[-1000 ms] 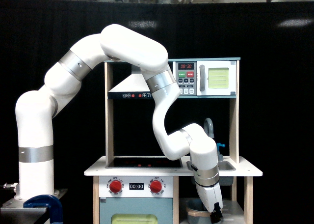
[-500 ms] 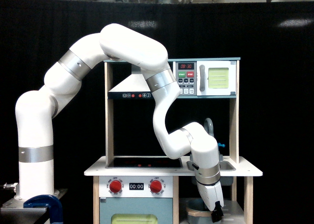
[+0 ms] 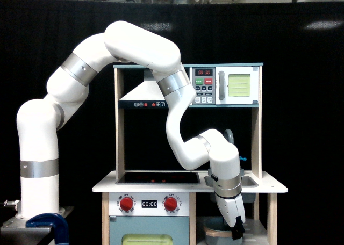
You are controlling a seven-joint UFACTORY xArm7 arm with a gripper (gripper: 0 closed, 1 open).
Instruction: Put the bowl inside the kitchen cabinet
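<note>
A white arm bends down over the front of a toy kitchen, its claw lowered into the open cabinet beneath the desk. The bowl sits on the cabinet's shelf, just to the exterior view's left of the dark claw tip; whether the two touch cannot be told. Nor can it be told whether the claw is spread or pressed together, as only its dark tip shows. Above, the microwave shows a red display, and two red knobs flank the oven clock.
</note>
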